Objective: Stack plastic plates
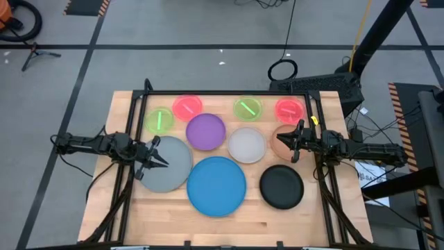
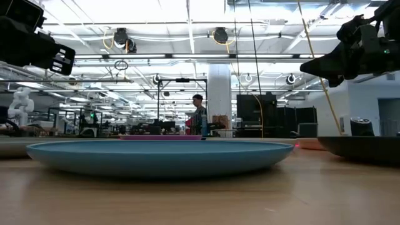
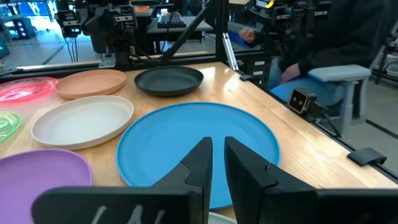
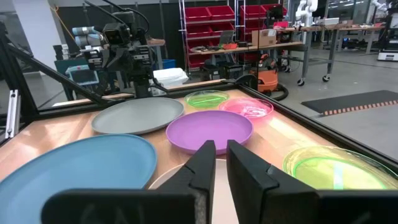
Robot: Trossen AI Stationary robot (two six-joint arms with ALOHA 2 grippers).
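Left gripper fingers nearly closed, narrow gap, grasping nothing; hovers over grey plate, just left of blue plate. Right gripper likewise near-closed, empty, over tan-orange plate, up-right of blue plate. White plate and purple plate just behind blue plate, black plate beside it on right. Two green, two pink small plates along far edge. None stacked

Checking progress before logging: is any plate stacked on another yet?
No: from above, the blue plate, grey plate, purple plate and black plate each lie flat on the table.
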